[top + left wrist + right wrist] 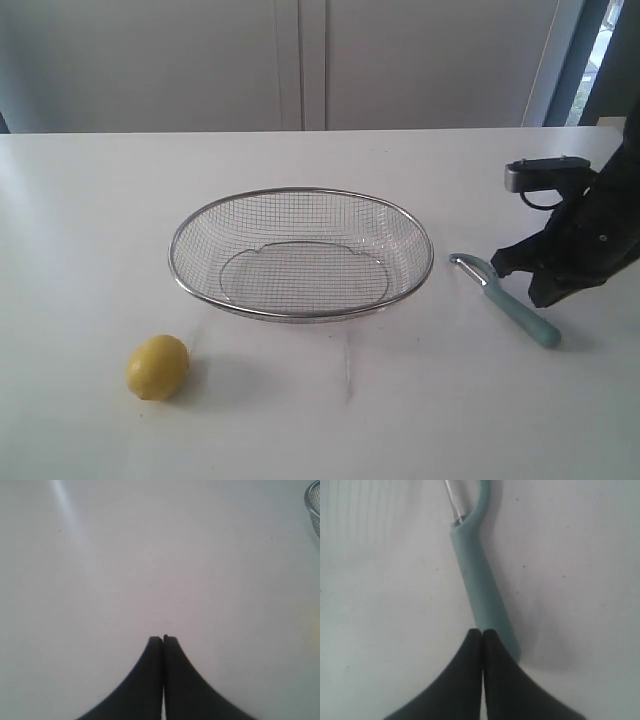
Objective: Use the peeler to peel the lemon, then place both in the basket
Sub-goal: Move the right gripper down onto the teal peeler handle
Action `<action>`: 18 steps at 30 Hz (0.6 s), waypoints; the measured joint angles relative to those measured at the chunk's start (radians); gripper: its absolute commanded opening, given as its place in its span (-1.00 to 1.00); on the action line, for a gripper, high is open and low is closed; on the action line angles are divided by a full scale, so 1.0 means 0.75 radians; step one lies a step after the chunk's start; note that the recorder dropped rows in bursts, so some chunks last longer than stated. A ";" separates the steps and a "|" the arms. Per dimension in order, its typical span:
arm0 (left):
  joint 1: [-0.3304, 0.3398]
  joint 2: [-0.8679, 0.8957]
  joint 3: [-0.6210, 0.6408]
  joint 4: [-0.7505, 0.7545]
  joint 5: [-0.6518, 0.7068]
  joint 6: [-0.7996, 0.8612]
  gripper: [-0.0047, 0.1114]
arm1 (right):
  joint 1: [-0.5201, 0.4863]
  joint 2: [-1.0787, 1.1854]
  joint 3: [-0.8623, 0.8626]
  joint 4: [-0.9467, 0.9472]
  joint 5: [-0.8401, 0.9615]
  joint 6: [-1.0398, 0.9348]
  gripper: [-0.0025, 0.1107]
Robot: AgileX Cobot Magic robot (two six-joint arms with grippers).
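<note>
Lying on the white worktop (80,220), near the front left of the exterior view: one lemon (158,367), small, oval, bright yellow, whole, with its skin unbroken on the side that shows. It rests well apart from everything else, in front of and to the left of the basket.

Peeler (505,300): slim, pale teal-green handle, curved silver blade head. It lies flat on the worktop just to the right of the basket, not touching it, with the blade head towards the basket and the handle running away to the near right. The right wrist view shows the handle (480,590) lengthwise, with the start of the metal head at the far end.

Basket (300,189): wide, shallow oval of silver wire mesh with a thick metal rim, standing upright at the middle of the worktop, nothing inside. A sliver of its rim (312,505) shows at the edge of the left wrist view.

Right end effector (482,631): black, fingers pressed together, gripping nothing, tips over the butt end of the peeler handle; whether they touch it cannot be told. In the exterior view it (497,262) reaches in from the right edge.

Left end effector (163,639): black, fingers pressed together, empty, over bare worktop.

Background: pale wall panels behind the worktop.
</note>
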 measured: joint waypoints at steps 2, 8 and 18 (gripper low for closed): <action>0.000 0.000 0.000 0.000 0.000 0.000 -0.92 | 0.030 0.002 0.000 0.002 -0.012 -0.027 -0.93; 0.000 0.000 0.000 0.000 0.000 0.000 -0.92 | 0.038 0.006 0.000 -0.008 -0.075 -0.057 -0.53; 0.000 0.000 0.000 0.000 0.000 0.000 -0.92 | 0.038 0.037 0.000 -0.008 -0.074 -0.175 -0.48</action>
